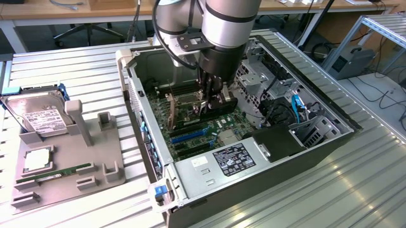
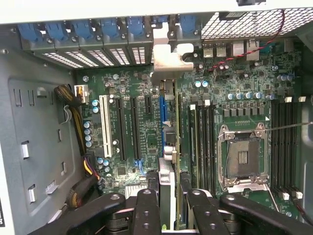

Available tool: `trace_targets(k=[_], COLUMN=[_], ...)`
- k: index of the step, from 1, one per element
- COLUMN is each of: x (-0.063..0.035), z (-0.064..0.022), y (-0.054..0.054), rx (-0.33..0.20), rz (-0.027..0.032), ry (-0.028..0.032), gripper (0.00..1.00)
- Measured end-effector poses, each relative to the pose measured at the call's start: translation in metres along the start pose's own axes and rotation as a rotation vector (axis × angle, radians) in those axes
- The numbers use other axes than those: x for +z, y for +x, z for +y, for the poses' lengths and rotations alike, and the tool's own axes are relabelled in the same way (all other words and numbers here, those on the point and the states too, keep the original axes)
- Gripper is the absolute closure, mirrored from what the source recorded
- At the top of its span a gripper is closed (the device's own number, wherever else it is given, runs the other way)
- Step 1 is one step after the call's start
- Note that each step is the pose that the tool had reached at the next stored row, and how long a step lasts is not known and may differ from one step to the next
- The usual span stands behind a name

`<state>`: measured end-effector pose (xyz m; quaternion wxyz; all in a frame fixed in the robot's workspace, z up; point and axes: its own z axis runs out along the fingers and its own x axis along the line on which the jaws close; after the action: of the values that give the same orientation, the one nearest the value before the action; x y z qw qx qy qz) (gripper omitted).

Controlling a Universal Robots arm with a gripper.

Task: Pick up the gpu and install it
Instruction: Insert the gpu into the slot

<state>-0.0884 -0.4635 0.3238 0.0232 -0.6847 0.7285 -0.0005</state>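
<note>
- Right now I am holding the gpu edge-on in my gripper, fingers clenched on both faces of the card, inside the open case and just above the board.
- In the wrist view the card is running in line with the blue slot, and its bracket is sitting up against the rear slot openings of the case.
- To do this well, I judge that I should be keeping the card upright and parallel to the slot, pressing straight down and evenly along its length, not tipping one end first.
- I cannot tell whether the card's edge is already touching the slot.
- Room is tight: the memory slots are lying just beside the card on one side, the black slots on the other, so sideways drift looks risky.
- The socket is standing farther off, apart from my fingers.
- In the exterior view, the drive cage and cables are crowding my arm on the exterior view's right; the case wall on its left is leaving more room.
- Outside the case, the surface is carrying a holder with a hard drive.
</note>
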Motion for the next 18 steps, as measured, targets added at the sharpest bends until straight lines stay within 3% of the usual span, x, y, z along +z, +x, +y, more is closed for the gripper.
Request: trace_targets(k=[18], x=[0.0034], z=[0.0023], y=[0.0034], rx=[0.0], rz=[0.0001], ry=[0.0], gripper=[0.73])
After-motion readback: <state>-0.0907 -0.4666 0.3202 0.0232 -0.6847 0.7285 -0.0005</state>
